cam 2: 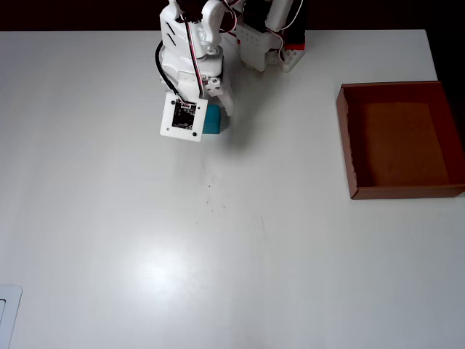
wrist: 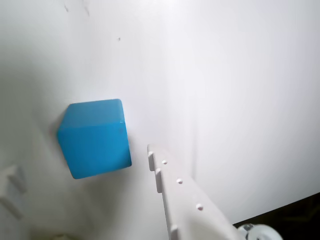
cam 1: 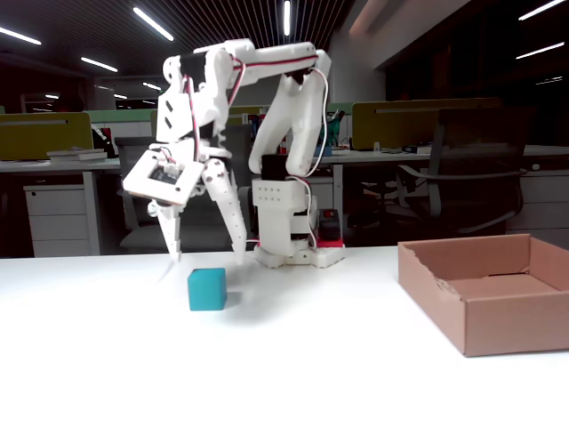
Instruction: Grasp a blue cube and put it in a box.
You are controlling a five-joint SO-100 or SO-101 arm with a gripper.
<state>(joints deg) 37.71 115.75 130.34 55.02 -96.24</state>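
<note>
The blue cube [cam 1: 206,289] sits on the white table, left of the middle in the fixed view. My gripper [cam 1: 207,259] hangs open just above it, one fingertip to each side, touching nothing. In the wrist view the cube [wrist: 95,139] lies between the long white finger [wrist: 185,200] and the other finger at the left edge. In the overhead view only the cube's right edge [cam 2: 213,120] shows past the wrist's board [cam 2: 183,116]. The brown cardboard box [cam 1: 498,325] stands empty at the right, far from the cube; the overhead view shows its rim [cam 2: 347,142] as well.
The arm's base [cam 1: 289,231] stands at the table's back behind the cube, and shows in the overhead view [cam 2: 272,43] too. Bare white table [cam 2: 240,240] lies between the cube and the box. Office desks and chairs stand behind the table.
</note>
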